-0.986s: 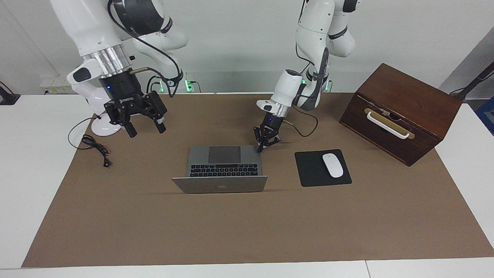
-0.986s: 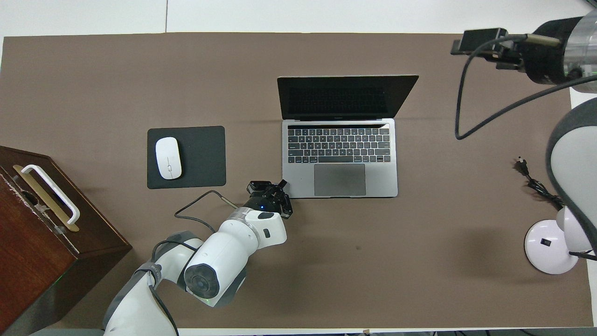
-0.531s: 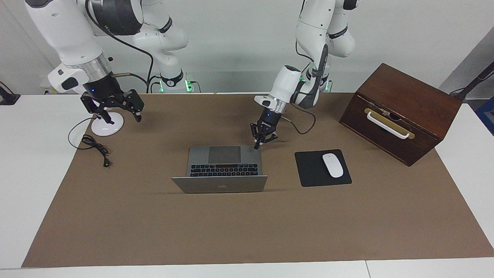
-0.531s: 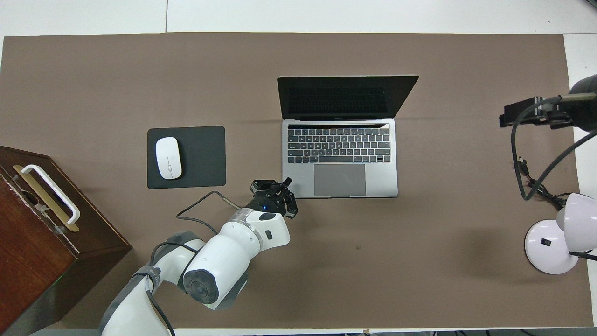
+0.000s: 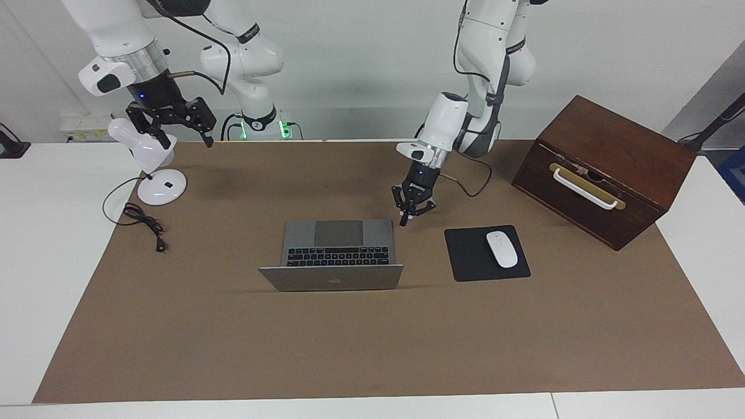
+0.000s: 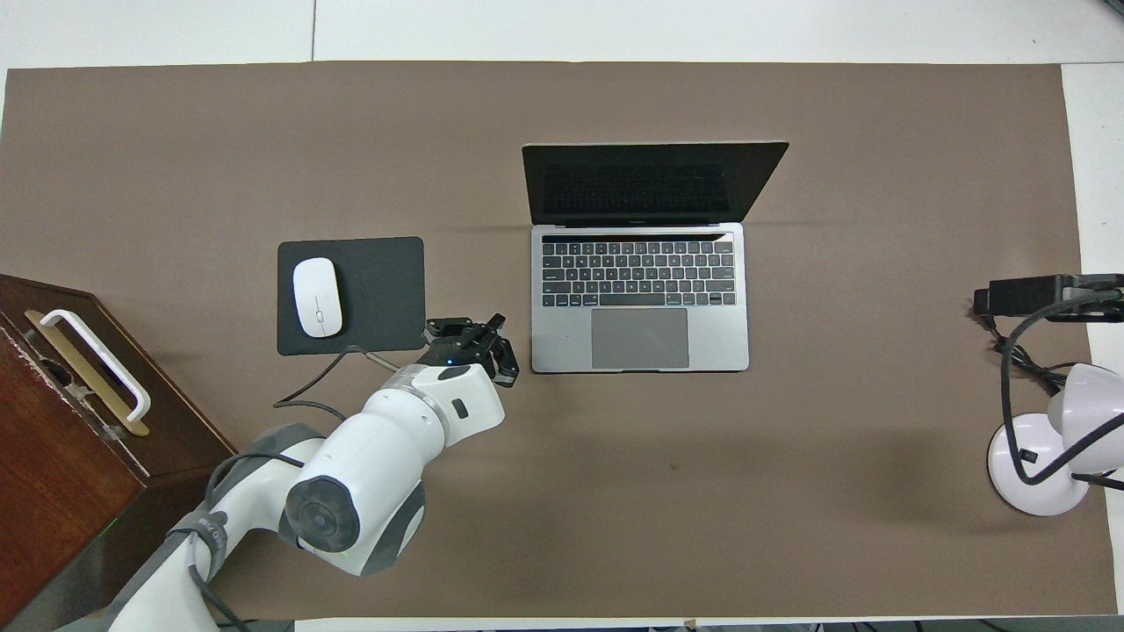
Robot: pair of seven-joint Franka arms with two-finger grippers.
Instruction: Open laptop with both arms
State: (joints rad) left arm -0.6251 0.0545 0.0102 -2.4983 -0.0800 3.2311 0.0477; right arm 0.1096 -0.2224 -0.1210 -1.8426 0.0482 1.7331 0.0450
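A: Silver-grey laptop [image 5: 338, 251] stands open mid-desk on the brown mat, lid raised, apple logo turned away from the robots. Facing view first: where are the tools?

B: Left tool [image 5: 412, 209] hangs just off the laptop's corner at the left arm's end, over bare mat between laptop and black mouse pad [image 5: 486, 252]. No contact with either. Fingers close together; whether fully closed, cannot tell. Right tool [image 5: 176, 125] is up in the air over the desk corner at the right arm's end, above the white lamp [image 5: 150, 169], fingers spread wide, gripping nothing.

A: Overhead view?

B: Laptop [image 6: 640, 298] central, screen dark, keyboard and trackpad exposed, lid toward the desk edge away from the robots. Left tool [image 6: 474, 341] sits between mouse pad [image 6: 369, 294] and the laptop's near corner. White mouse [image 6: 317, 297] on the pad. Wooden box [image 6: 70, 421] at the left arm's desk corner. Lamp [image 6: 1049, 439] at the desk edge on the right arm's end; only part of that arm's wrist shows there.
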